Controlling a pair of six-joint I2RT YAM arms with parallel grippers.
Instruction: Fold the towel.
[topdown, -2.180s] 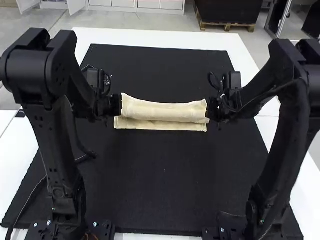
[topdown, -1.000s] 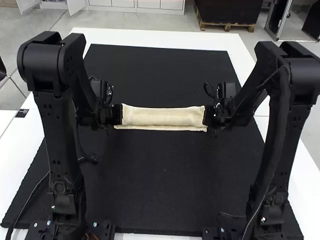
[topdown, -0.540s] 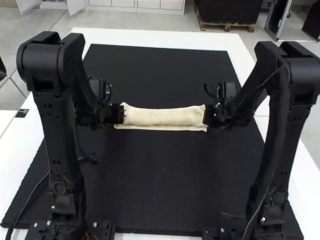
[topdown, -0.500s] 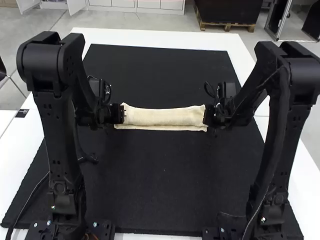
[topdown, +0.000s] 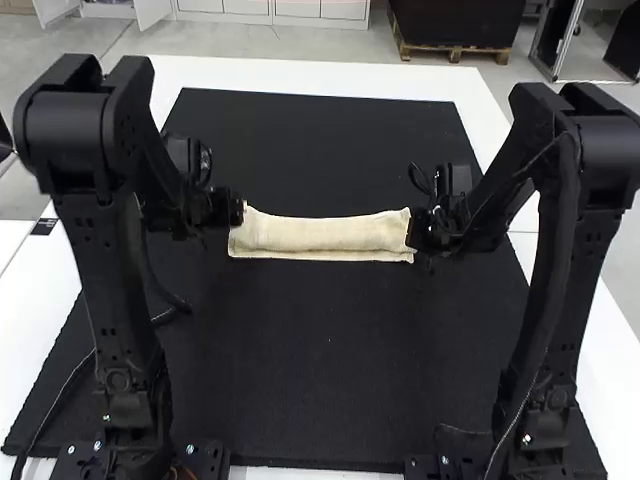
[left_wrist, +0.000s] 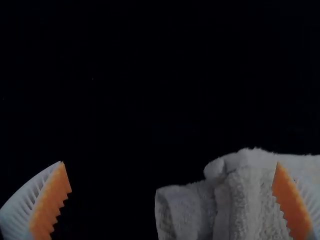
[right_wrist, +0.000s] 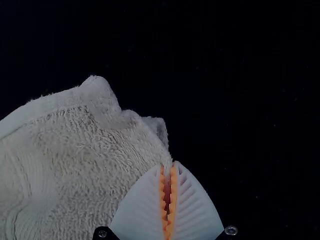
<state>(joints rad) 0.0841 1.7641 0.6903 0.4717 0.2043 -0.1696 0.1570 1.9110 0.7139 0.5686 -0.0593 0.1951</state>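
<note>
The cream towel (topdown: 325, 234) lies folded into a narrow strip across the mat, a thin lower layer showing along its near edge. At its left end is my left gripper (topdown: 238, 212), close to the far corner. In the left wrist view that gripper (left_wrist: 170, 163) is open wide, one finger over the layered end of the towel (left_wrist: 250, 200). My right gripper (topdown: 411, 230) is at the strip's right end. The right wrist view has this gripper (right_wrist: 168, 164) pinched shut on the edge of the towel (right_wrist: 75, 160), at the fingertips.
A black mat (topdown: 330, 350) lies under the towel and both arms, on a white table (topdown: 330, 76). A dark cable (topdown: 62, 390) runs over the mat beside the left arm's base.
Both grippers came down with the towel's upper part, which now lies lower and nearer. Since then my left gripper has opened and shifted back, outward and away; my right arm has stayed put.
</note>
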